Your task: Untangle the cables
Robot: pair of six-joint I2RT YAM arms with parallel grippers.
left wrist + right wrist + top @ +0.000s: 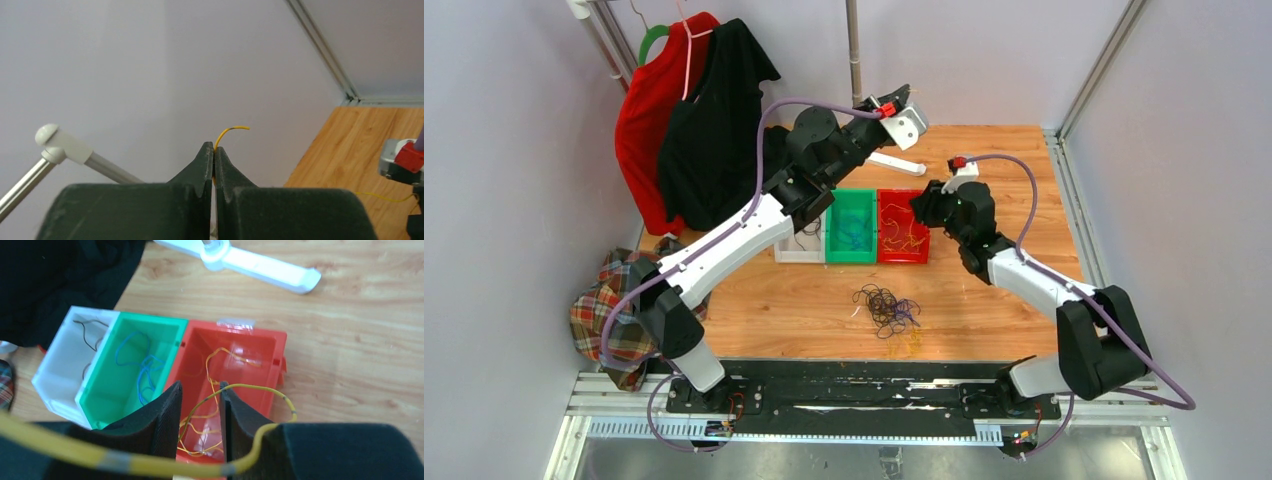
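Table [804,300] beneath apparently high left gripper [214,149]

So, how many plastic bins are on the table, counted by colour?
White bin: 1
Green bin: 1
Red bin: 1
Total: 3

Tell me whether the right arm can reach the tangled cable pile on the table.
Probably yes: the pile lies on bare table, nothing between it and the right end effector. A yellow cable draped over its fingers might drag along.
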